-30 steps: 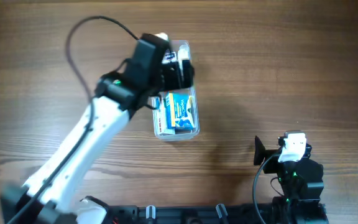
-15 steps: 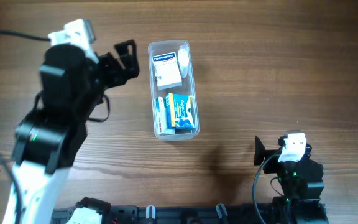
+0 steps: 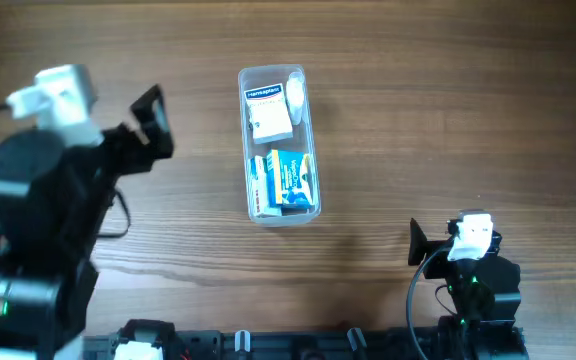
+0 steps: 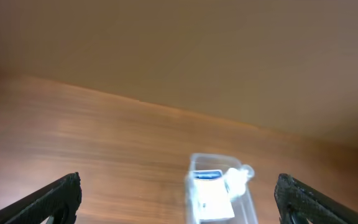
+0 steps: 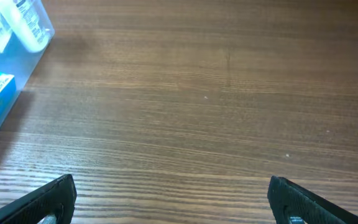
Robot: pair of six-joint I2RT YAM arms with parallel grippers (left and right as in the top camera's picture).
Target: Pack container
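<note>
Left hand point(image 3: 151, 128) and right hand point(image 3: 418, 243) gape wide, apart from the clear, round-cornered plastic container point(image 3: 268, 78).

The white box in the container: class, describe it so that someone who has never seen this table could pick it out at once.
On the wooden table, find the clear container near the middle. The white box lies in its far half. Unlike the blue box in the near half, it is white with a dark blue strip across one end.
</note>
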